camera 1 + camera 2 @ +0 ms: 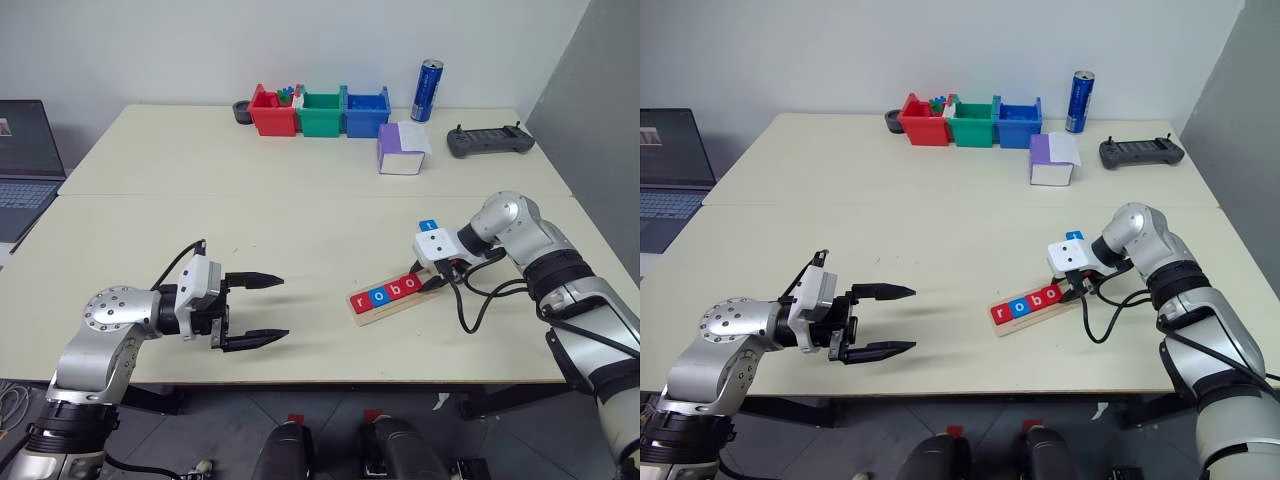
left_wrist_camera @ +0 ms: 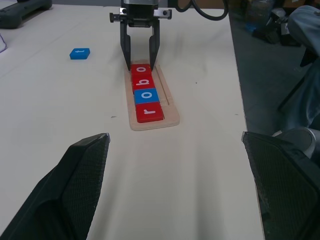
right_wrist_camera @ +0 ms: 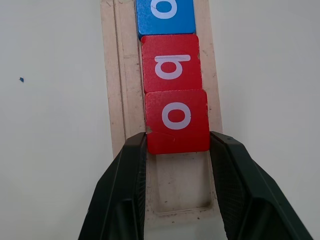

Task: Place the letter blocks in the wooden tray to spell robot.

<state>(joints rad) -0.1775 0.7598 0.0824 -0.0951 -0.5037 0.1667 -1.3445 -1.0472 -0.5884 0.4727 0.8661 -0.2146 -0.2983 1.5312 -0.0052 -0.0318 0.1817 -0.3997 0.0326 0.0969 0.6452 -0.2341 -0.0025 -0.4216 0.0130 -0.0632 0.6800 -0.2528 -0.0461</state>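
The wooden tray (image 1: 392, 301) lay on the pale table (image 1: 300, 210), and it serves here as the landmark. Four letter blocks sat in its groove in a touching row: a red r (image 2: 149, 112) at the end nearer the left gripper, then a blue o (image 2: 145, 95), a red b (image 2: 143, 82) and a red o (image 3: 177, 121). Past the red o, the last slot of the tray was bare wood. The fifth block, a blue t (image 2: 80, 53), lay flat on the table beside the tray's far end, apart from it.

The right gripper (image 3: 178, 145) stood over that far end of the tray, pointing steeply down, its two black fingers (image 3: 125, 195) pressed against the opposite side edges of the red o, so the jaws were clamped on that block while it rested in the groove.

The left gripper (image 1: 255, 310) hovered above the table well off from the tray's r end, aimed toward it, its fingers spread wide with nothing between them.

Far beyond the tray, along the table's back edge, stood red, green and blue bins (image 1: 319, 111), a blue can (image 1: 429, 90), a purple and white box (image 1: 402, 148) and a black controller (image 1: 489, 141).
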